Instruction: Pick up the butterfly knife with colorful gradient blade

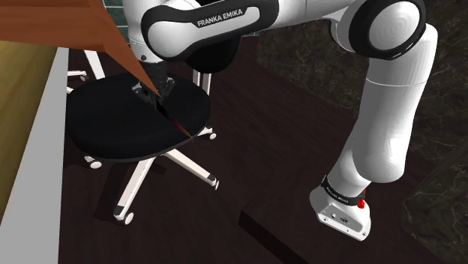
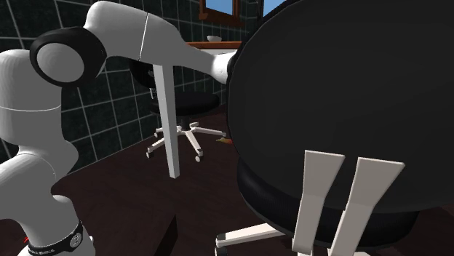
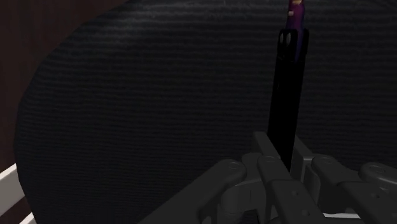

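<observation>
The butterfly knife [image 3: 286, 95] has a long black handle and a purple blade tip [image 3: 294, 11] pointing away from the hand. It lies on the round black seat [image 1: 105, 127] of an office chair, its coloured tip [image 1: 184, 132] near the seat's edge. My gripper [image 1: 156, 94] is down at the seat over the handle's near end. In the wrist view the gripper [image 3: 281, 160] stands with its fingers [image 3: 263, 147] close against both sides of the handle, shut on it.
The chair's white star base with castors [image 1: 139, 180] spreads over the dark floor. A wooden desk [image 1: 67, 22] overhangs at the shoulder view's upper left. In the second exterior view a large black chair back [image 2: 342, 102] and a white leg [image 2: 169, 124] stand in front.
</observation>
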Tool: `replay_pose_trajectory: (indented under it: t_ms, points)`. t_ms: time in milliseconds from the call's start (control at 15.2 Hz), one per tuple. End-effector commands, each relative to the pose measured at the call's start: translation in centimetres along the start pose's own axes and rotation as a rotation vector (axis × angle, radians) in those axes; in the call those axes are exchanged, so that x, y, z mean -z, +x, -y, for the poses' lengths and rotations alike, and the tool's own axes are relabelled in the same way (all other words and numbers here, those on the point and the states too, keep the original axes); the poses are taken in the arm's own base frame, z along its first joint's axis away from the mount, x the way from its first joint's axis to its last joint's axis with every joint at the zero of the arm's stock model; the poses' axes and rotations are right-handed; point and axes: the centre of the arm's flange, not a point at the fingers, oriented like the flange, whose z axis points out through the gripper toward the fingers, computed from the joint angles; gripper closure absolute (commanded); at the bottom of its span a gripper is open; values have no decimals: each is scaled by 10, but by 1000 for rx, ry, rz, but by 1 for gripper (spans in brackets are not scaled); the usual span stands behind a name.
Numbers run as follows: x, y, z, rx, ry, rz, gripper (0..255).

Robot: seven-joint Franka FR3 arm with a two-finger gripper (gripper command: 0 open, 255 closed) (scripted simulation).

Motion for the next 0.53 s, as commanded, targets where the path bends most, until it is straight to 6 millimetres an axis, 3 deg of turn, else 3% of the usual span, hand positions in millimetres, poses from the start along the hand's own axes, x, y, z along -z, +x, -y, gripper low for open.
replay_pose_trajectory:
  t_ms: [0,462]
  points:
    - [12,1,0,0,0,0,255]
    - [49,7,1,0,0,0,255]
